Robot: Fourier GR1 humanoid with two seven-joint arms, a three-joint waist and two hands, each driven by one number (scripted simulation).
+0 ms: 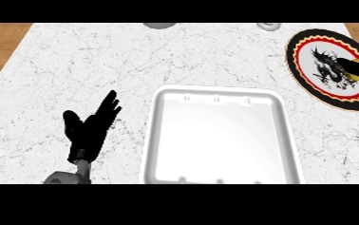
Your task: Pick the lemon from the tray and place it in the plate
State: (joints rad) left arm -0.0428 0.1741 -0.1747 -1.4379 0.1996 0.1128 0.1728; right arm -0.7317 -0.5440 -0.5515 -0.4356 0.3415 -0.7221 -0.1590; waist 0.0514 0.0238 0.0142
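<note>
Nearest, at the lower left of the frame, the left hand [89, 133] rises from a grey forearm that comes in at the bottom edge. Its fingers are straight and spread, pointing up and a little to the right, with the thumb out to the left; it grasps nothing and rests over bare counter, apart from the tray.

Just to its right, filling the lower centre, lies the white tray [155, 138], a shallow rectangle with rounded corners and a raised rim. Its near edge runs to the bottom of the view, and its far rim sits about mid-frame. The inside shows only plain white; the lemon is not in it, but shows in part over the plate at the right edge. Of the right hand, only black fingers show, at the lemon.

The counter [105, 67] is white marble with fine dark veins. A wide bare stretch runs across the middle and upper left, and a narrower strip lies between the tray's right rim and the right edge.

Farther off, at the upper right, the plate [303, 67] has a black rim, red and yellow rings and a white centre bearing a dark figure; it is cut by the right edge and stands well apart from the tray. Brown wood shows at the far corners
</note>
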